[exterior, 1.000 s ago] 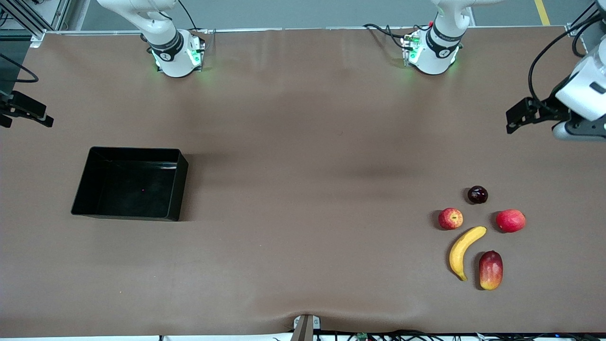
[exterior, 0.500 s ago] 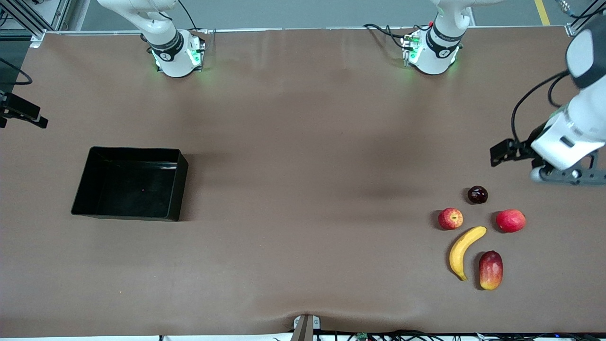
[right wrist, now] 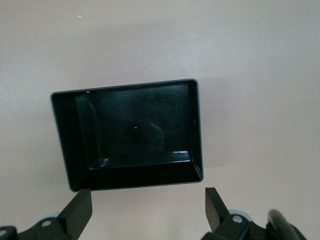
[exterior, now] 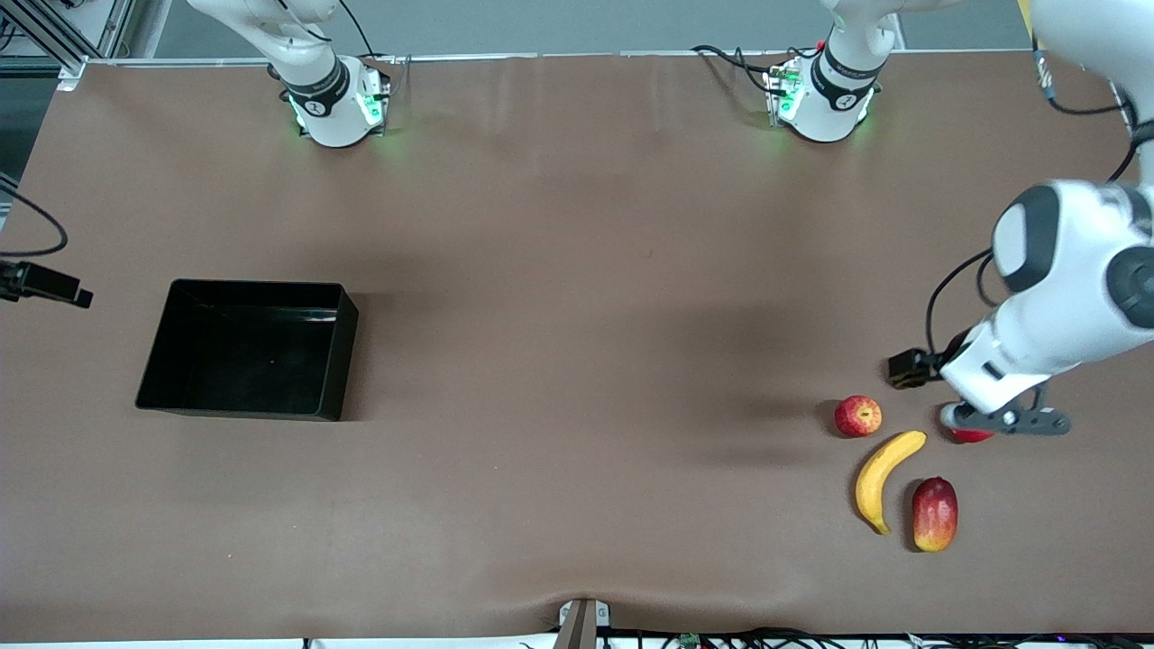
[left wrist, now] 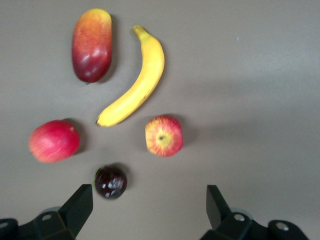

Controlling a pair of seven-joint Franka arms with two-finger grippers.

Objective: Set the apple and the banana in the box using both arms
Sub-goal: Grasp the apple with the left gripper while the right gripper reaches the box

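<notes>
The apple (exterior: 857, 415) lies at the left arm's end of the table, with the banana (exterior: 883, 478) just nearer the front camera. Both show in the left wrist view, the apple (left wrist: 164, 135) and the banana (left wrist: 135, 80). My left gripper (left wrist: 150, 200) is open and empty, up over the bare table beside a dark plum (left wrist: 110, 182). The black box (exterior: 341, 361) stands empty toward the right arm's end. My right gripper (right wrist: 149, 202) is open and empty, over the table beside the box (right wrist: 196, 130).
A red-yellow mango (exterior: 934, 514) lies beside the banana. A larger pinkish-red fruit (left wrist: 54, 141) lies near the plum; in the front view the left arm (exterior: 1037, 342) covers most of it and hides the plum.
The left arm has swung down over the fruit cluster and now hides the plum and most of the pinkish-red fruit. The right arm's hand has shifted a little nearer the front camera.
</notes>
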